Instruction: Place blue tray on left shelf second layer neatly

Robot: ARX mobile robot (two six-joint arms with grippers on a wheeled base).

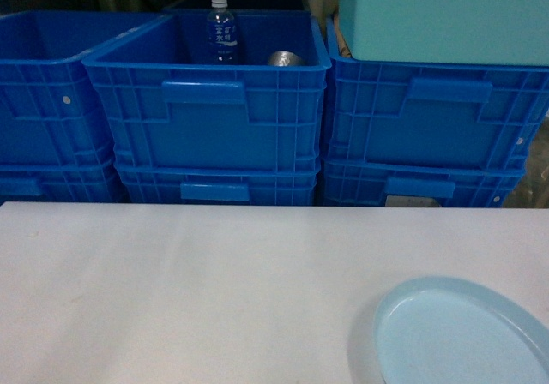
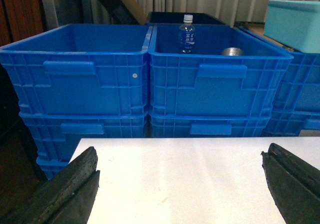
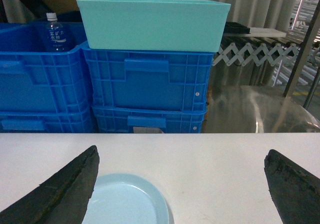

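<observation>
From my remote station, the head camera looks across a white table [image 1: 214,290] toward stacked dark-blue crates [image 1: 210,118]. The blue tray [image 1: 459,333] lies flat on the table at the lower right of that view, near the front edge and partly cut off by the frame.

Through the right wrist camera I see the right gripper [image 3: 182,184] with its two dark fingers [image 3: 65,191] spread wide apart and holding nothing. The tray [image 3: 125,201] sits low in that view, between the fingers but much closer to the left-hand one, whose tip overlaps the tray's rim in the picture (whether it touches the rim I cannot tell from this angle). The other finger is well apart from it.

The left wrist camera shows the left gripper [image 2: 180,181] likewise open, its fingers [image 2: 72,189] apart over bare white table, with no tray in that view.

Behind the table, one open crate holds a water bottle [image 1: 221,31] standing upright and a metal can [image 1: 283,58] beside it. A turquoise rectangular box [image 3: 152,23] rests on the right-hand crate stack. To the far right of the right wrist view stand shiny steel posts [image 3: 305,49], possibly part of a rack.
</observation>
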